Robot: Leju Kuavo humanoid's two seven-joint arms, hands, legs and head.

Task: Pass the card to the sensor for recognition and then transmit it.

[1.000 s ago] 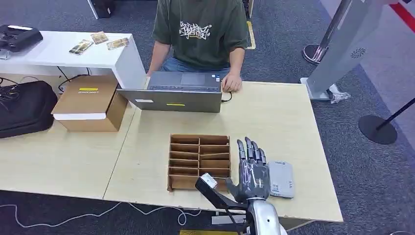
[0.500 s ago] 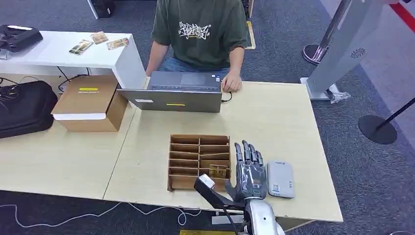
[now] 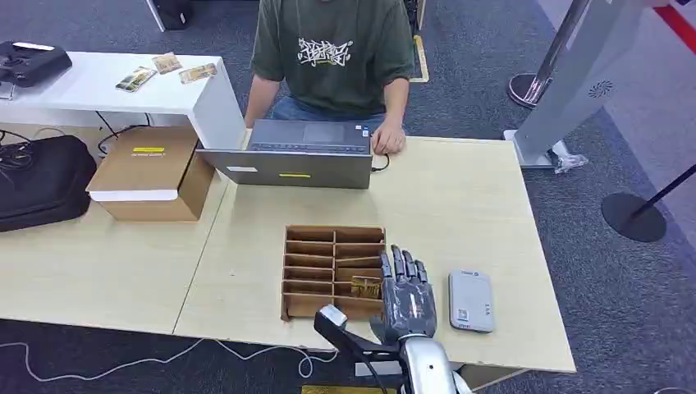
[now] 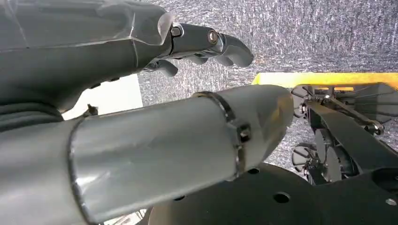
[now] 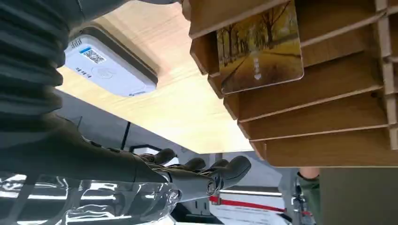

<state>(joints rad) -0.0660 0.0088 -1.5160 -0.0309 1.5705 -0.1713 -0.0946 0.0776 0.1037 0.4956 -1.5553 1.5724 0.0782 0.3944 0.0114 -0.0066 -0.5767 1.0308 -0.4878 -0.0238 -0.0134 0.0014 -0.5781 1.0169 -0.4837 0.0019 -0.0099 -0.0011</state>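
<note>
A card [image 3: 367, 287] printed with a yellow tree-lined avenue leans in a near-right slot of the brown slotted wooden box [image 3: 310, 271]; the right wrist view shows the card [image 5: 260, 47] sticking out of the box [image 5: 328, 89]. My right hand [image 3: 405, 291] hovers just right of the card, fingers straight and apart, holding nothing. The grey card sensor [image 3: 470, 300] lies flat on the table to the right of the hand, and the sensor [image 5: 110, 68] is seen again from the wrist. My left hand [image 4: 141, 51] hangs low over the carpet with nothing in it.
A person in a green T-shirt [image 3: 332, 49] sits at the far side behind an open laptop [image 3: 299, 156], one hand on the table. A cardboard box [image 3: 152, 172] and a black bag [image 3: 41, 180] sit at the left. Bare tabletop [image 3: 460, 205] lies beyond the sensor.
My right hand has drawn back toward the table's near edge and a little left. The card, unseen a second ago, now stands in the box slot.
</note>
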